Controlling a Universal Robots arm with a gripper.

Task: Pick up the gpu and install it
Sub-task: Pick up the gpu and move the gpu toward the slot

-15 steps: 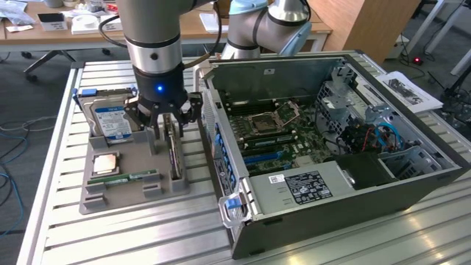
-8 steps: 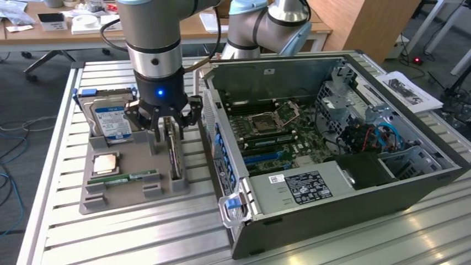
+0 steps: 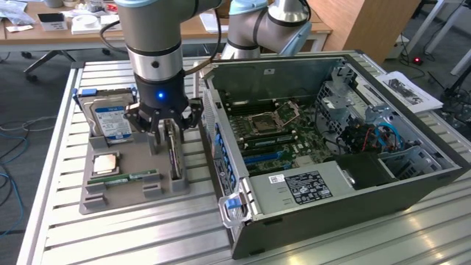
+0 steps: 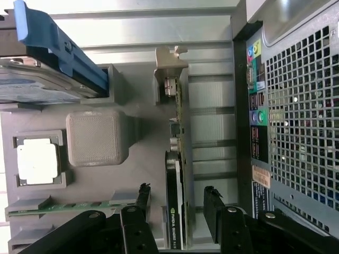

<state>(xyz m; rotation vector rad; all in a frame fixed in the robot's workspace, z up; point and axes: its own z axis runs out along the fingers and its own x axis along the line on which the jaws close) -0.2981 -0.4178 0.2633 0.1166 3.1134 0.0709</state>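
The gpu [image 3: 175, 157] stands on its long edge in a slot of the grey holder tray [image 3: 125, 201], a thin dark card with a silver bracket [image 4: 170, 63] at one end. My gripper [image 3: 167, 131] hangs directly over it, open. In the wrist view the gripper [image 4: 177, 198] straddles the gpu [image 4: 175, 222]. One black finger [image 4: 143, 197] is on each side of the card, with a small gap on both sides. The open computer case [image 3: 331, 138] lies just to the exterior view's right of the tray, its motherboard [image 3: 272, 130] exposed.
The tray also holds a hard drive [image 3: 110, 118] with a blue-white label, a square CPU [image 3: 105, 163] and a green RAM stick [image 3: 125, 178]. The case's perforated rear panel [image 4: 302, 116] is close beside the gpu slot. Everything sits on a slatted metal table [image 3: 110, 243].
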